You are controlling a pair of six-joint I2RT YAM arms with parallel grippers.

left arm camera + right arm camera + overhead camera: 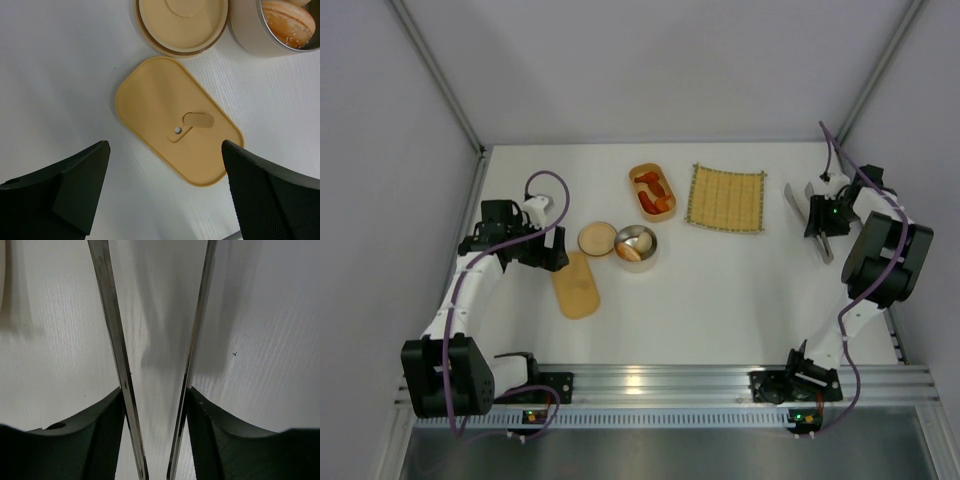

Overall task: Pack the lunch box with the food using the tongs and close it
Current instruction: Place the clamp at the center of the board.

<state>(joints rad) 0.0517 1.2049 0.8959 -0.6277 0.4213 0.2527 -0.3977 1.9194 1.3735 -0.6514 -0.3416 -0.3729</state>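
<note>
Two arms of the tongs (114,330) run up between the fingers of the right claw (155,390), which press on their outer sides at the far right of the tabletop (740,290). It is a pinch, though the arms stand well apart. The left claw (165,145) gapes wide, holding nothing, above the oval lid (150,95). Red and orange food (653,190) lies in the box (633,178) beside the mat (725,198), well apart from the tongs.

That hold looks light to me. I'd worry the springy arms could twist or slide out on the way over, or their tips could knock the box. The tips are cut off in the wrist view. I can't tell whether the tongs rest on the tabletop or hang just above it. The pieces are too small to count.
</note>
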